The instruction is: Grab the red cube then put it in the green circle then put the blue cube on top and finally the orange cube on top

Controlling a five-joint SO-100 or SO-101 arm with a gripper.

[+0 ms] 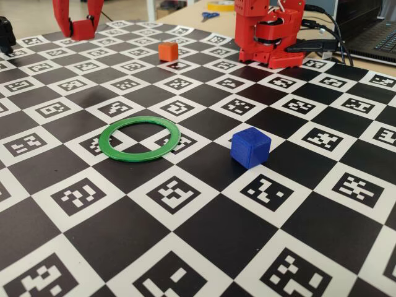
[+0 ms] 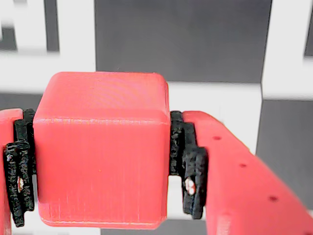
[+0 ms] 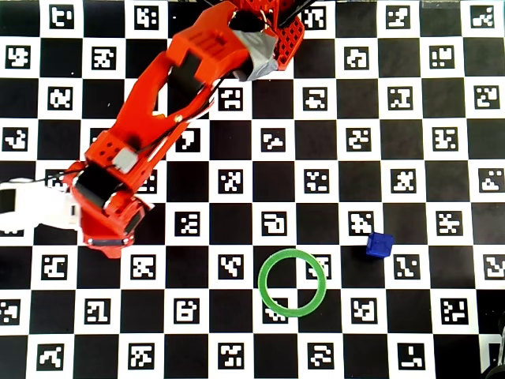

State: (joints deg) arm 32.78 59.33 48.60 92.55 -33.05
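Red cube (image 2: pixel 100 152) sits clamped in your hand (image 2: pixel 100 169), both pads (image 2: pixel 182 161) pressing its sides, above the tabletop (image 1: pixel 204 229). Your ring (image 1: pixel 139 138) lies empty, blue cube (image 1: pixel 250 147) just beside it.

Arm stretched toward left in overhead view; gripper (image 2: pixel 100 161) clamped on red cube (image 2: pixel 100 152).

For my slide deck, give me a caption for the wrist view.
Tool clamps the red cube between black pads above the checkered marker board.
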